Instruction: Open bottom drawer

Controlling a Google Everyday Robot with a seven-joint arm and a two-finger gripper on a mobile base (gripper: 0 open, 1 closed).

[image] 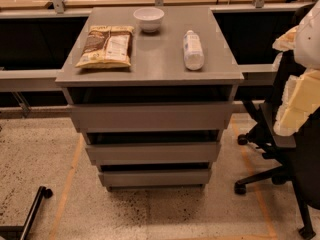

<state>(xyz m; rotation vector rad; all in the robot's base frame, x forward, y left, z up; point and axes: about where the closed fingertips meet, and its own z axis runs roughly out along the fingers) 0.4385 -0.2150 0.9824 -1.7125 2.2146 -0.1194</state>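
The grey cabinet [150, 66] stands in the middle of the camera view with three stacked handle-less fronts. The bottom drawer [155, 177] is the lowest and narrowest-looking front, just above the floor, and its panel sits in line with the cabinet, with a dark gap above it. The mid-sized front [152, 153] and the widest front [150, 116] are above it. My white and yellowish arm [300, 94] shows at the right edge, well right of the cabinet. My gripper is in view.
On the cabinet top lie a brown and white snack bag [106, 46], a white bowl [148, 19] and a plastic bottle on its side [193, 49]. A black office chair [277, 174] stands at the right. A black wheeled leg [32, 211] is at lower left.
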